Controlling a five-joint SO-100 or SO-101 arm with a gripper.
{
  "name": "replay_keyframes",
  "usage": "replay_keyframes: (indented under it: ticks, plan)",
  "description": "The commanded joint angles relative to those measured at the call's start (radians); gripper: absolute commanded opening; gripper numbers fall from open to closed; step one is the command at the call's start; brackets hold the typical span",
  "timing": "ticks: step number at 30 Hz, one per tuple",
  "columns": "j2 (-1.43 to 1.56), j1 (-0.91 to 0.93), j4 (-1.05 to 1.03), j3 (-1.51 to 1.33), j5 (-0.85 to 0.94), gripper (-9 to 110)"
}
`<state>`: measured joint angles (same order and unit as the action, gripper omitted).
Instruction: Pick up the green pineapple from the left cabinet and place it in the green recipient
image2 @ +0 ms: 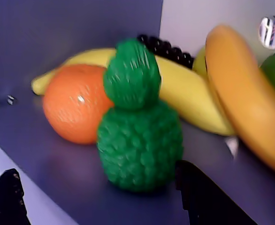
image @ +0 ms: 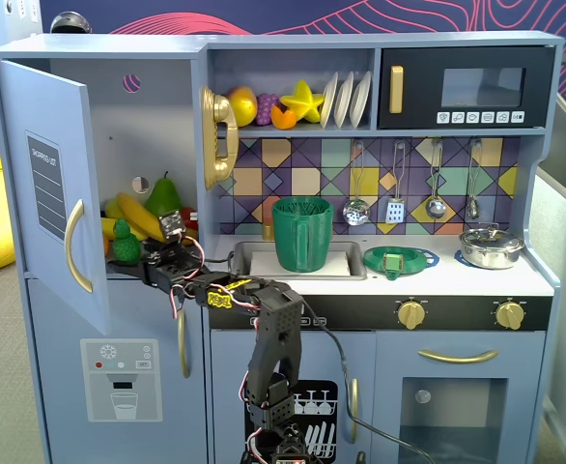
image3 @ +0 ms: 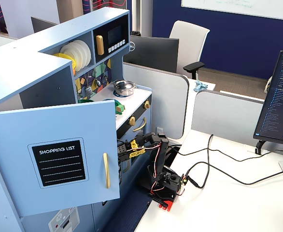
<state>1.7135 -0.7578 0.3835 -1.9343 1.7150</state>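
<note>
1. Inside the cabinet, whose door stands swung open, the pineapple sits upright on the shelf, at about 9 o'clock from the gripper in a fixed view.
2. Seen from the wrist, the pineapple stands between the two dark fingers, which sit apart at 5 and 7 o'clock (spread, not touching it).
3. An orange touches the pineapple at 10 o'clock; bananas lie behind, at 1 to 3 o'clock.
4. Well apart, the recipient stands upright in the sink, at 3 o'clock from the gripper.
5. From the other fixed view, the door hides the shelf; only the arm shows.
</note>
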Motion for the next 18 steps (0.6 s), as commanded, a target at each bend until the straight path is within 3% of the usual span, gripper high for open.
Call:
replay_keyframes:
  ticks: [1, 18]
  plan:
    - [-0.048, 0.034, 0.052, 0.112, -0.002, 35]
    - [-0.273, 0.034, 0.018, 0.4, -0.025, 33]
